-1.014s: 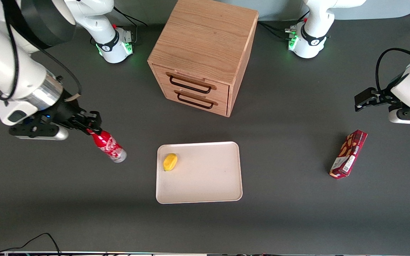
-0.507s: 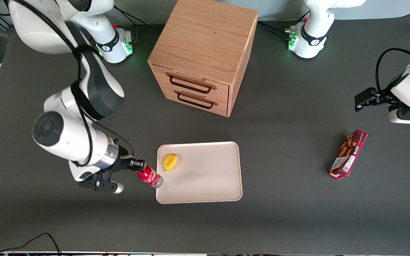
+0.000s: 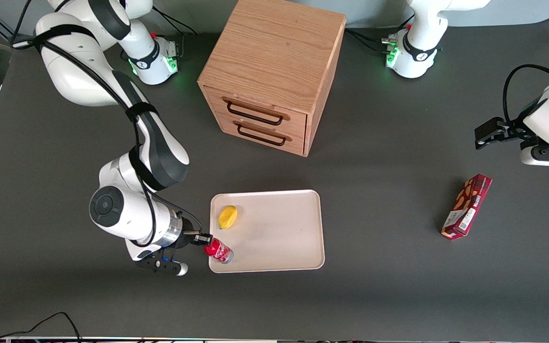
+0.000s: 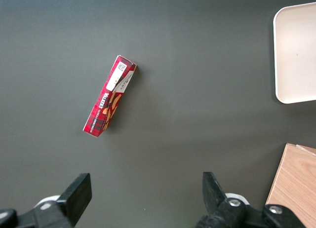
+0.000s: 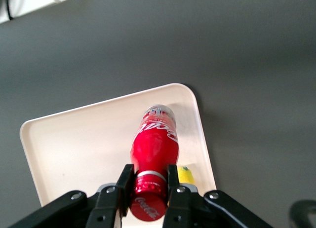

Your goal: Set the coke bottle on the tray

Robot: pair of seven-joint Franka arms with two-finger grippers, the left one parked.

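My right gripper (image 3: 205,239) is shut on the neck of the coke bottle (image 3: 219,250), a small red bottle with white script. It holds the bottle tilted over the corner of the cream tray (image 3: 274,238) nearest the front camera at the working arm's end. In the right wrist view the fingers (image 5: 125,181) clamp the bottle (image 5: 154,144) just under its red cap, with the tray (image 5: 74,144) below it. I cannot tell whether the bottle's base touches the tray.
A yellow fruit (image 3: 228,216) lies on the tray, farther from the front camera than the bottle. A wooden two-drawer cabinet (image 3: 272,71) stands farther back. A red snack box (image 3: 466,206) lies toward the parked arm's end; it also shows in the left wrist view (image 4: 109,100).
My right gripper has carried the coke bottle from the bare table at the working arm's end toward the front camera and sideways, to over the tray's corner.
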